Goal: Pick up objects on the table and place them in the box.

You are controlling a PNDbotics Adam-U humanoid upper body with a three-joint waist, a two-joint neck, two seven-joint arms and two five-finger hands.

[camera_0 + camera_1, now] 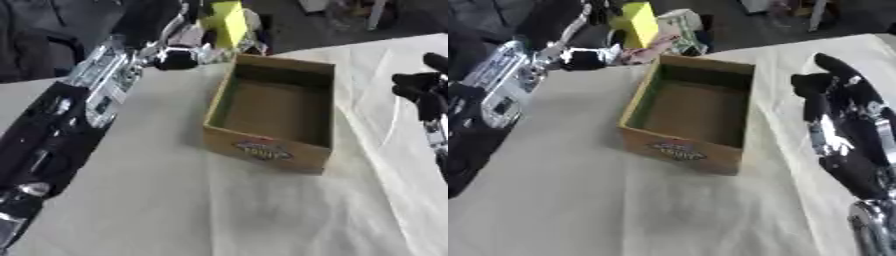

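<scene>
In the left eye view, the left robot hand (194,47) is raised at the far end of the desk (175,200), its fingers wrapped around a yellow block (226,21) held just above the far left corner of the open cardboard box (271,145), which stands near the middle of the desk and shows nothing inside. In the right eye view, the right robot hand (833,95) hovers beside the box's right wall, black fingers straight and holding nothing.
</scene>
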